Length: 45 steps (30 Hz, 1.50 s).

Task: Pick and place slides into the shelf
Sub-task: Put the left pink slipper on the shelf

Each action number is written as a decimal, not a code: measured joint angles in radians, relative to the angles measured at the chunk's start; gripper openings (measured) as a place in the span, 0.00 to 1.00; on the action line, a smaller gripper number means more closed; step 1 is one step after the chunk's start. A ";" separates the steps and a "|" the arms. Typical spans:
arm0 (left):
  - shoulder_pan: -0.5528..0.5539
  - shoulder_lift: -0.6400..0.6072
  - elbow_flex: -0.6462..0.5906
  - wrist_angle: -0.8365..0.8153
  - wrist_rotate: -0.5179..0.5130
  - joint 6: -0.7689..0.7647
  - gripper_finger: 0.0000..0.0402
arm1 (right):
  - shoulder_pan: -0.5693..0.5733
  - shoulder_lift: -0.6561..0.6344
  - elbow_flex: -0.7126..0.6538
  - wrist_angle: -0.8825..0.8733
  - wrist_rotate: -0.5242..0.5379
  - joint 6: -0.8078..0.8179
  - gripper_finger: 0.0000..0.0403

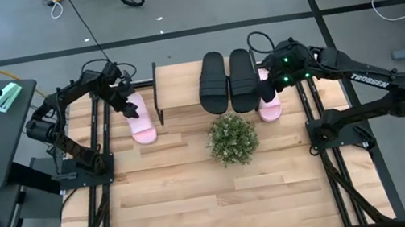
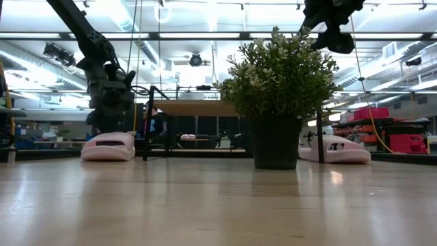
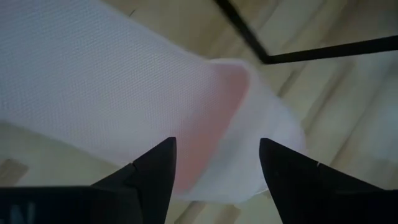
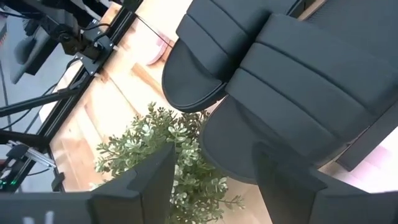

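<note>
While the left gripper (image 1: pixel 129 101) hangs right over one pink slide (image 1: pixel 140 118), its jaws stand open, one finger to each side of the sandal's strap in the left wrist view and clamping nothing. That pink slide lies flat on the tabletop (image 1: pixel 190 189) just left of the shelf (image 1: pixel 178 87), long axis running from the table's far edge toward the near edge; which end is the toe cannot be told from above. Up on the shelf's wood board sits the black pair (image 1: pixel 228 82), side by side and touching, long axes parallel to the pink one, near ends sticking out past the board's near edge. Over on the right, the second pink slide (image 1: pixel 267 101) lies on the table close beside the shelf's right end, largely hidden under the right gripper (image 1: pixel 278 75), which hovers high with its jaws open and empty. A potted plant (image 1: pixel 233 139) stands just in front of the shelf, right below the black pair's overhanging ends; in the low view it blocks the shelf's right part
</note>
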 joint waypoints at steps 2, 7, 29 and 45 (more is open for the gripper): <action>-0.001 0.000 0.000 0.000 0.035 0.000 0.58 | 0.017 0.000 0.000 0.000 0.020 0.012 0.54; -0.001 0.000 -0.009 0.011 0.050 0.007 0.58 | 0.042 0.000 0.000 0.000 0.044 0.029 0.54; -0.014 -0.002 -0.074 0.061 0.053 -0.020 0.04 | 0.061 0.000 0.000 -0.001 0.093 -0.049 0.54; -0.013 -0.002 0.156 -0.063 -0.124 -0.081 0.02 | 0.061 0.000 0.000 -0.001 0.121 -0.060 0.54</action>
